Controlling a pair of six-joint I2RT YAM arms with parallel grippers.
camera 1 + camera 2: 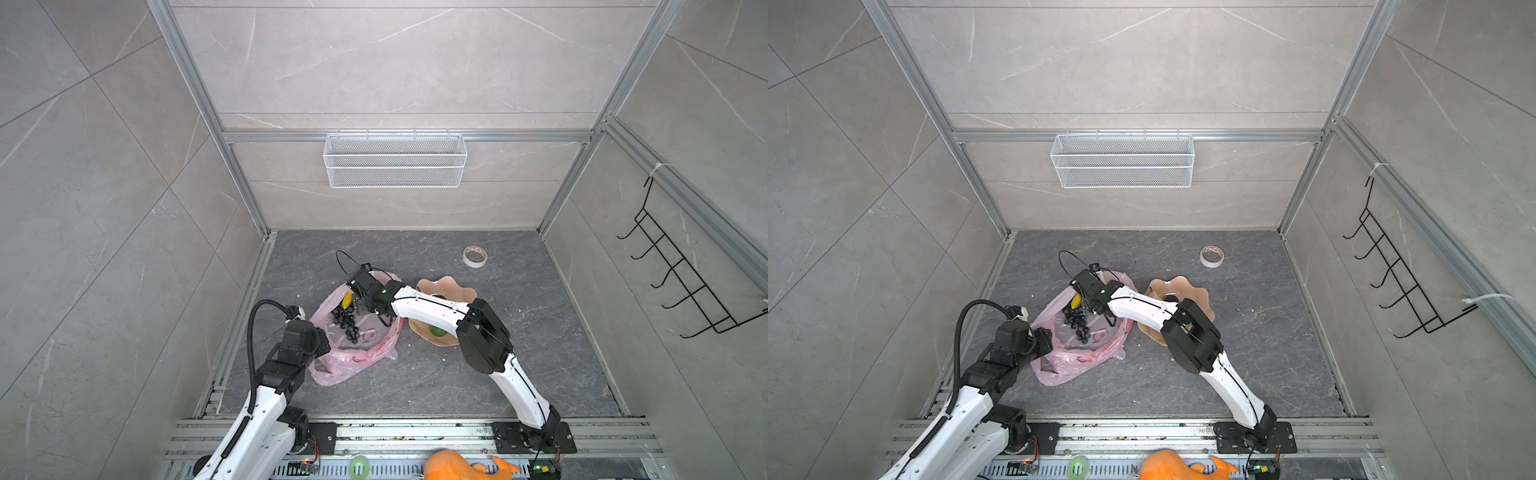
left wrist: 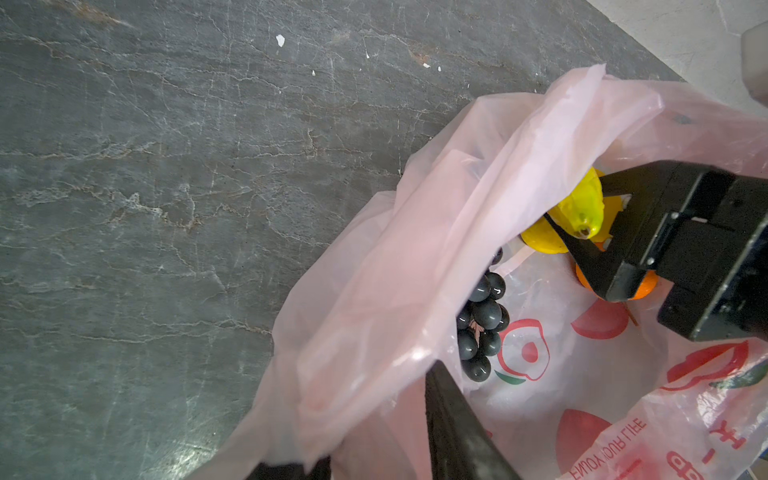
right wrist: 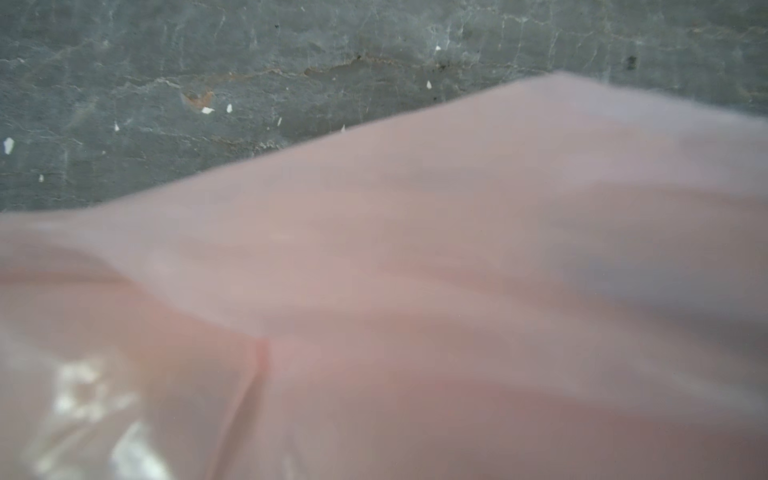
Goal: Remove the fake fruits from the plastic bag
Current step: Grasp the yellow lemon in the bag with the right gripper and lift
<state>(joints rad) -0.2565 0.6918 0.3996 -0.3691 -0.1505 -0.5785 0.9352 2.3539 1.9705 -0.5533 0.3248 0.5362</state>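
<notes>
While the left gripper (image 1: 325, 343) pinches the rim of the bag (image 2: 415, 291) and props the mouth open, the right gripper (image 2: 579, 208) is down inside, one finger either side of the banana (image 2: 582, 193). Have they bitten yet? Cannot tell. They sit right against it, but the right wrist view gives nothing except blurred pink film.

Score so far, by my reckoning: early days. One green fruit (image 1: 436, 331) lies on the plate (image 1: 440, 286), which sits just beside the bag on the table (image 1: 457, 374). A dark piece is out too, partly behind the right arm.

Inside, the left wrist view shows the grapes (image 2: 482, 320) tucked by the bag's folded wall. The lemon (image 2: 540, 243) is touching the banana, and the orange (image 2: 646, 289) is half hidden behind a right gripper finger. So at least four are left, and the banana looks first in line. Anything under the folds is hidden.

The bag lies slumped on the table with its mouth up. In both top views the grapes and banana show through the opening.
</notes>
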